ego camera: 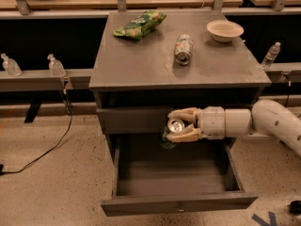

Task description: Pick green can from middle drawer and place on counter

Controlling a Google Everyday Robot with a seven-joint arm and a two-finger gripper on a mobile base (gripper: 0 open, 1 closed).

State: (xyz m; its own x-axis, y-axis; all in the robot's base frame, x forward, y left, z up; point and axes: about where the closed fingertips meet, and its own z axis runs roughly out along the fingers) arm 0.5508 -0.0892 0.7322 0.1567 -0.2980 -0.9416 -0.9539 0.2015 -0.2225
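My gripper point(178, 125) is shut on the green can point(172, 132), a small dark green can with a silver top facing the camera. It holds the can in the air above the open middle drawer point(178, 204), in front of the closed drawer front above it. The arm point(254, 121) reaches in from the right. The drawer's inside shows nothing else. The counter point(141, 60) is the grey cabinet top, higher than the can.
On the counter lie a green snack bag point(139, 24), a paler white-and-green can point(183, 49) on its side, and a beige bowl point(224, 30). Pump bottles point(55, 66) stand on a ledge to the left, a water bottle to the right point(271, 54). A cable point(47, 149) crosses the floor.
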